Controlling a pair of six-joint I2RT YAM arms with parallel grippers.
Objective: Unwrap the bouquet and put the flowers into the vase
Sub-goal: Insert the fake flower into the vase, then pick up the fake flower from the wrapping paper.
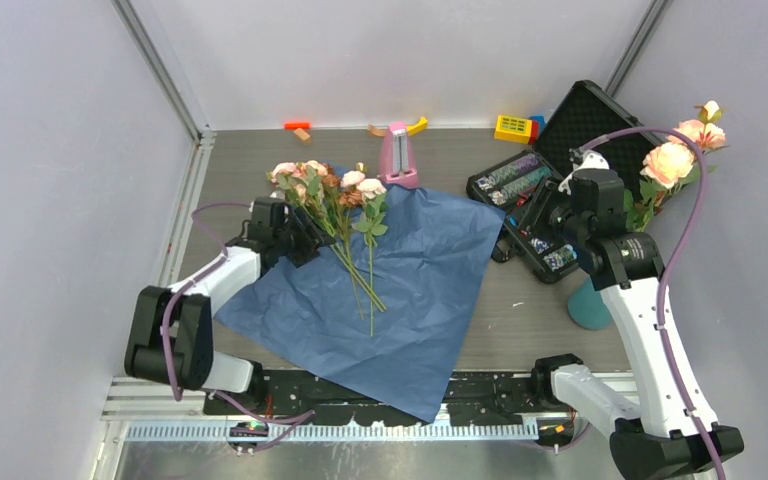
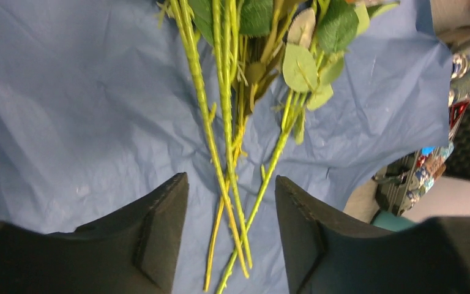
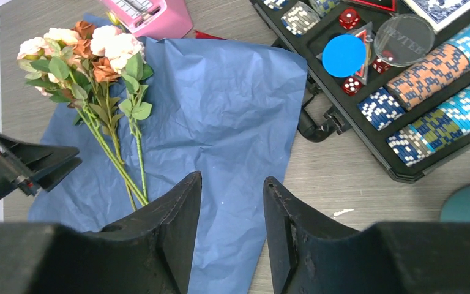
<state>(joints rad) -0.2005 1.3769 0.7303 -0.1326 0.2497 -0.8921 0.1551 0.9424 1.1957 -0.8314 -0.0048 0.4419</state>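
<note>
The worktop is grey wood-grain board, closed in on three sides by plain pale walls, with bare metal frame posts in the back corners. A large sheet of crumpled blue paper lies spread flat over its middle, one corner hanging off the near edge.

The pink and peach artificial roses with green leaves and thin green stems lie loose on the left part of that sheet, heads towards the back wall and stems fanning towards the front. The left gripper hangs low beside them. Its jaws stand apart just left of the stems, and no stem is pinched between them. The right gripper is held up over the right side of the worktop. Its jaws are parted too, with nothing in them.

The teal cylindrical vase stands on the right of the worktop, just beside the right arm and partly hidden by it. More peach roses rise behind that arm; I cannot tell what their stems stand in.

At the back there is a pink tapered metronome-shaped object touching the far edge of the paper. An open black case of poker chips and dice sits just right of the sheet, and a yellow toy block lies near the back wall.
</note>
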